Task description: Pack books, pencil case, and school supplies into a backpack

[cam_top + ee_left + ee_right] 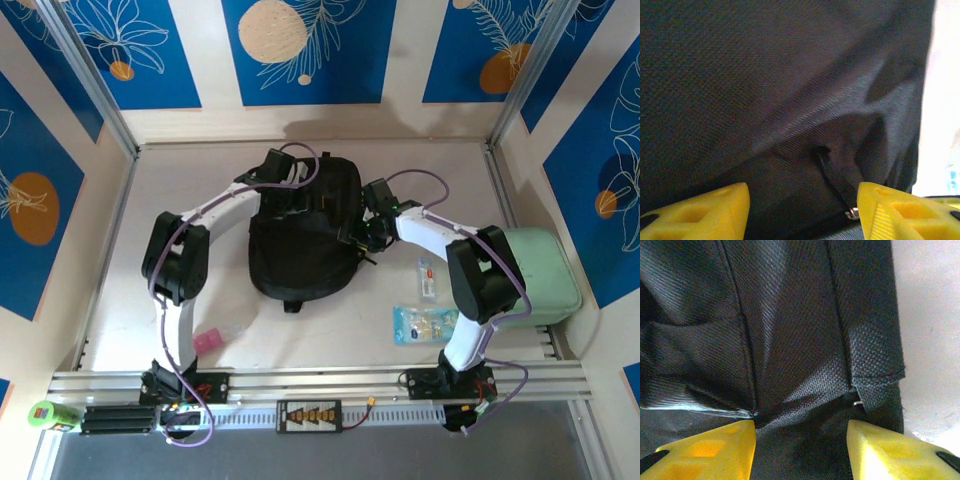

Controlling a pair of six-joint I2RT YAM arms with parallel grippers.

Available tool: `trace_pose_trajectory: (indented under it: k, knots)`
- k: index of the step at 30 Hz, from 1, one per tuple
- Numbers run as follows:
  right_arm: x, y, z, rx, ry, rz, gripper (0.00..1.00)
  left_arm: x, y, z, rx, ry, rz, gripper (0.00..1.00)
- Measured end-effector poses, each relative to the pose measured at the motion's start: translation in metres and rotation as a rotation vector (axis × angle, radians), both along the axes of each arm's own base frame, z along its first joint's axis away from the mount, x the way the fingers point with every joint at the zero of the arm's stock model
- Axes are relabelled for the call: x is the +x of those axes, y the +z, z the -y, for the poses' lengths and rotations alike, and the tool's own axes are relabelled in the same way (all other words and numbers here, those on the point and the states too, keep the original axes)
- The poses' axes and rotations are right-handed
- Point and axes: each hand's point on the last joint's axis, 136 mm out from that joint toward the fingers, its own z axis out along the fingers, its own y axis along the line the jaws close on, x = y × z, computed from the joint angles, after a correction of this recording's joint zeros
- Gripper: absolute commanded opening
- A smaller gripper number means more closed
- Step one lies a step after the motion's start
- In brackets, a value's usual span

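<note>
— Seen from above, where is the backpack [305,240]?
— In the middle of the table [330,330]. The left gripper [283,172] is at its far edge, the right gripper [362,232] at its right side.
— And the left wrist view?
— Yellow fingers [715,210] stand spread, with black fabric just beyond them.
— The right wrist?
— Its fingers [715,450] are apart too, with fabric bunched between them. Whether they pinch it, I cannot tell

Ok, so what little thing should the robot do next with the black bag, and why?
Probably close the left gripper on the zip pull of the backpack. Its fingers stand apart with the pull in the gap, beside one finger. No opening shows in the backpack yet, so the zip likely comes first. The right gripper straddles fabric on its other side.
</note>
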Motion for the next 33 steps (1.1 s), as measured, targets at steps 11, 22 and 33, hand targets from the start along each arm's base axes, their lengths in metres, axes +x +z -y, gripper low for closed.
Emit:
trace_pose_trajectory:
  k: [11,22,33]
  knots:
    - [-0.045,-0.008,-0.005,0.036,0.017,-0.042,0.51,-0.043,-0.006,-0.002,-0.044,-0.034,-0.066,0.63]
    - [-0.032,0.031,0.005,0.050,-0.026,0.070,0.52,-0.051,0.025,0.007,-0.031,-0.050,-0.038,0.59]
    - [-0.015,0.035,0.025,0.029,-0.098,0.098,0.52,-0.048,0.002,0.039,0.188,-0.070,-0.044,0.57]
